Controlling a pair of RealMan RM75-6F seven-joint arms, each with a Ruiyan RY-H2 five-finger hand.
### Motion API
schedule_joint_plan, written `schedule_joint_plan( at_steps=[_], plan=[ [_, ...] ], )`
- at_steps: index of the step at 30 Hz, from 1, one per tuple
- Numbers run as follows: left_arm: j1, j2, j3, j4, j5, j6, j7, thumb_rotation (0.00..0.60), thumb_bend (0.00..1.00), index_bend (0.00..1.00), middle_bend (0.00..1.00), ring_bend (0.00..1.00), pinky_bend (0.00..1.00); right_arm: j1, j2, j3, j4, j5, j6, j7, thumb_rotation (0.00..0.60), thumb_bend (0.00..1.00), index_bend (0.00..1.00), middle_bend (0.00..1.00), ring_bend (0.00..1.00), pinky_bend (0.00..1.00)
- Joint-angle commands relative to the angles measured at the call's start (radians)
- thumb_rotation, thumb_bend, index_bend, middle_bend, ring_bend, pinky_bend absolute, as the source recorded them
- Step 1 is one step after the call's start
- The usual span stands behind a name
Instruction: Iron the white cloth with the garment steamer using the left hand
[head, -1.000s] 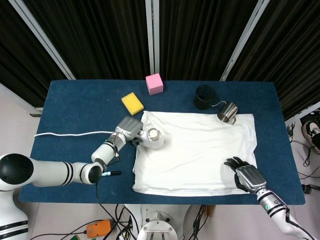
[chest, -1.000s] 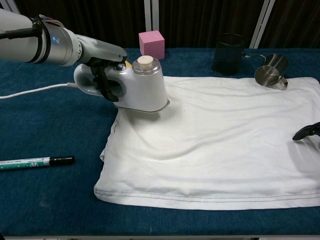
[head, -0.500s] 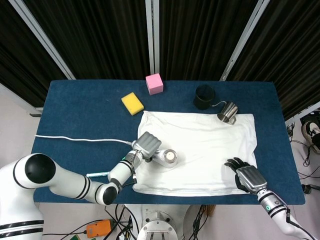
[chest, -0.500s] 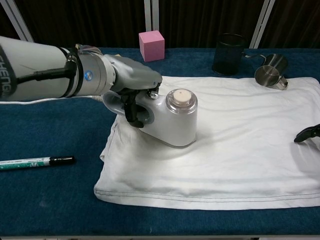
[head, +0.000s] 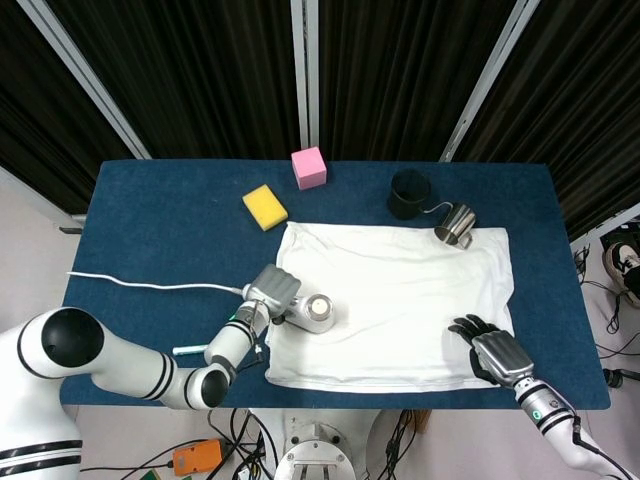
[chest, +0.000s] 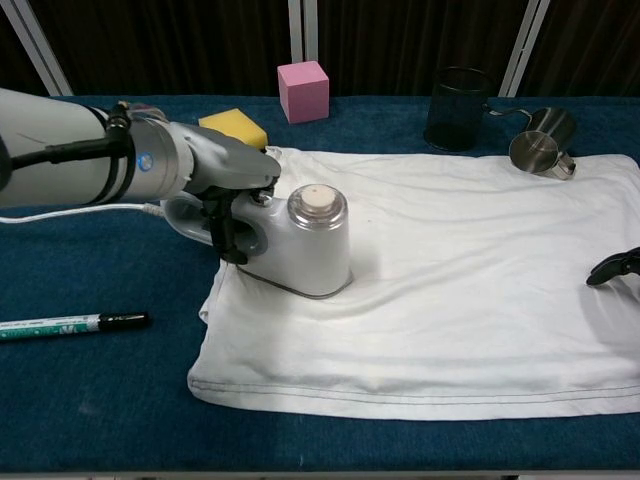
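The left hand (chest: 228, 205), grasping the garment steamer (chest: 300, 245) on the white cloth (chest: 450, 270), should keep its base flat and glide slowly toward the cloth's middle.

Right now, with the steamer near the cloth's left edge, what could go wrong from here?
1. The cloth is bunched at its left edge beside the steamer; another pass there may press creases in or drag the cloth off line.
2. The cup sits on the cloth's far right corner; if the cloth shifts, it may roll.
3. The cord trails left behind the left hand and could snag.
The right hand on the right edge may limit slipping.
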Motion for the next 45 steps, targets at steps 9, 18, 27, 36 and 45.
schedule_joint_plan(
  at_steps=[9,18,27,36,45],
  plan=[
    [0.097,0.147,0.017,-0.034,0.023,-0.007,-0.098,0.379,0.68,0.83,0.91,0.76,0.58,0.001,0.000,-0.001,0.003,-0.009,0.009,0.009,0.600,1.00,0.23,0.18,0.13,0.28],
    [0.089,0.134,-0.062,-0.091,0.125,-0.025,-0.124,0.378,0.67,0.83,0.91,0.76,0.58,0.001,0.001,-0.003,0.002,-0.006,0.008,0.010,0.600,1.00,0.23,0.18,0.13,0.28],
    [-0.066,-0.037,-0.144,0.004,0.059,-0.037,0.016,0.378,0.67,0.83,0.91,0.76,0.58,-0.003,0.006,-0.002,0.003,0.015,0.000,0.009,0.600,1.00,0.23,0.18,0.13,0.28],
    [-0.175,-0.168,-0.163,0.172,-0.051,-0.056,0.136,0.378,0.67,0.83,0.91,0.76,0.58,-0.008,0.013,-0.002,-0.004,0.022,0.004,0.008,0.600,1.00,0.23,0.18,0.13,0.28],
    [-0.181,-0.211,-0.162,0.294,-0.137,-0.103,0.154,0.378,0.67,0.83,0.91,0.76,0.58,-0.011,0.007,-0.004,0.006,0.023,0.001,0.016,0.600,1.00,0.23,0.18,0.13,0.28]
  ],
)
